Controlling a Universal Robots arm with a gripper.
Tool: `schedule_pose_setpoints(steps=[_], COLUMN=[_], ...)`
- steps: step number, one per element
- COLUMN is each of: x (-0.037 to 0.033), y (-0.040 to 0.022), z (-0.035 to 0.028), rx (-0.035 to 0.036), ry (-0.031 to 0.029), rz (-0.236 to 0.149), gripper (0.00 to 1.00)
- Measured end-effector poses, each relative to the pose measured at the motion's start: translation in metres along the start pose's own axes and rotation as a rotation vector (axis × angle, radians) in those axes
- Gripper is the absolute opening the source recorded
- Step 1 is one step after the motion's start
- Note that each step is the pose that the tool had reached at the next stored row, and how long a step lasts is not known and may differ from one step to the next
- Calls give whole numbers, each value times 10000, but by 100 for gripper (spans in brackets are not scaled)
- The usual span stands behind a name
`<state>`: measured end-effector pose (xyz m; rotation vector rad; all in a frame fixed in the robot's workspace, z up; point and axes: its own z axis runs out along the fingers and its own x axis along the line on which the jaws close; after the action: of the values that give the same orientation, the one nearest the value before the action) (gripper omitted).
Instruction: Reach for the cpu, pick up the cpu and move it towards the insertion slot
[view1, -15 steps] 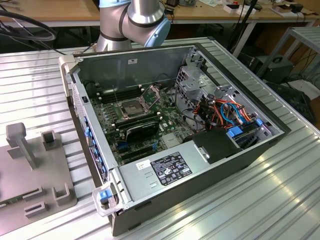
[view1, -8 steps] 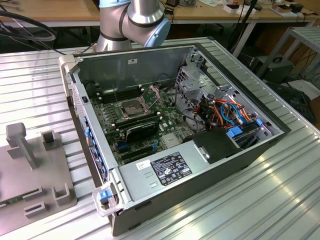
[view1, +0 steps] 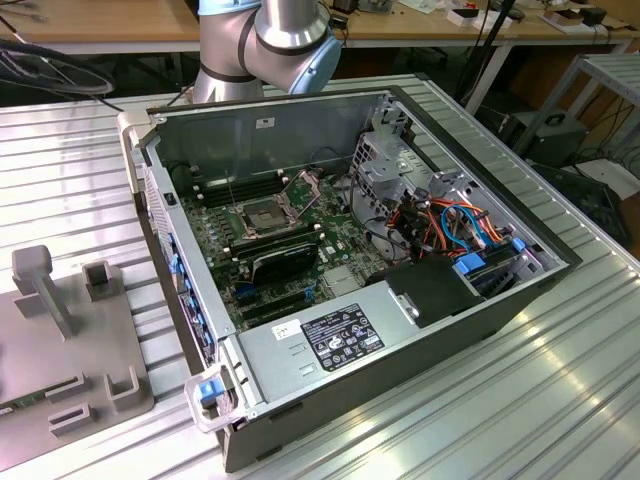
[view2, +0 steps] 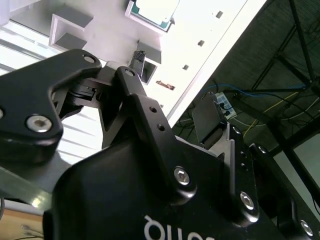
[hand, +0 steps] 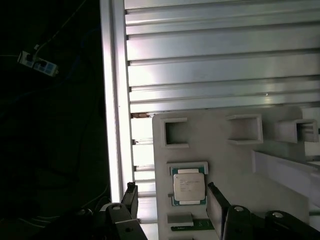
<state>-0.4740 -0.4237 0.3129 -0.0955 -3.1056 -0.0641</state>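
In the grey tray's (hand: 230, 170) recess, the cpu (hand: 189, 186) is flanked by the spread fingers of the gripper (hand: 172, 196); thin, stiff, fragile, it is judged best gripped by opposite edges.

i work in a robotics lab: an opened computer case (view1: 270, 125) lies on my ribbed aluminium bench (view1: 500, 420), a grey fixture plate (view1: 40, 350) beside it, cluttered wooden desks (view1: 110, 22) and cables (view1: 40, 65) behind.

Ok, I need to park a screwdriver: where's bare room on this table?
The ribbed aluminium table is bare on the exterior view's right of the open grey computer case. The strip between the case and the grey moulded fixture tray is narrow. Inside, the case is crowded with coloured cables.
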Motion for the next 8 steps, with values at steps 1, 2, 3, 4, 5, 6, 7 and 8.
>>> schedule_pose_setpoints(steps=[1,2,3,4,5,6,7,8], x=[-1,-1,-2,-2,-3,-4,-4,-4], y=[-1,-1,-2,-3,-3,-4,-4,-5], z=[16,28,55,67,79,96,108,120], rx=[0,1,1,1,1,1,2,2], ry=[4,8,17,21,25,29,34,37], rz=[0,0,0,1,1,1,1,1], gripper=[66,66,66,66,66,66,66,66])
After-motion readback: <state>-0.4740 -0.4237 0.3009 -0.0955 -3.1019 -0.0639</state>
